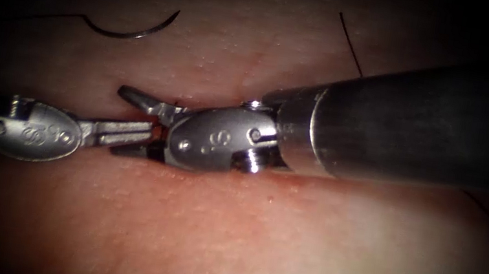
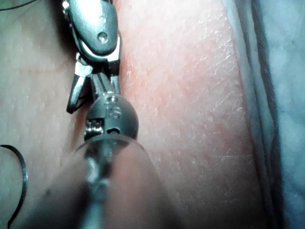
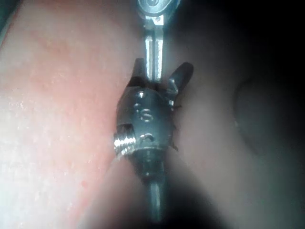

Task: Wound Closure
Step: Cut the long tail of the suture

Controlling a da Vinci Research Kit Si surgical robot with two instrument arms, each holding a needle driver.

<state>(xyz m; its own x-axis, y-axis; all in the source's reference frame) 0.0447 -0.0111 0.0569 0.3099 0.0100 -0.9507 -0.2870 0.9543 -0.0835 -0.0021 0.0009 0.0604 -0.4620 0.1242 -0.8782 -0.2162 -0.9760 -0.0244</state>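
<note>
Needle [image 1: 133, 31]: free on the tissue [image 1: 280, 241], far left — thread [image 1: 48, 15] trailing.
Right tool [image 1: 140, 124]: jaws spread, empty.
Left tool [image 1: 127, 131]: jaws pressed together — between them.

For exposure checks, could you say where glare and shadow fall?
Endoscope view: dark edges, glare on the right shaft; the needle lies free on the tissue. Right wrist view: shadow beside the open, empty right hand; the left hand shut, empty.

Right tool [image 1: 140, 126] jaw tips overlap left tool [image 1: 127, 131] jaws at the cut [image 1: 210, 102]; whether either holds thread or tissue can't be told. Left tool's shaft is cut off at endoscope frame's left edge. Thread [image 1: 351, 43] at upper right disappears behind right shaft. Needle's [image 1: 133, 31] trailing thread fades into dark upper left.
</note>
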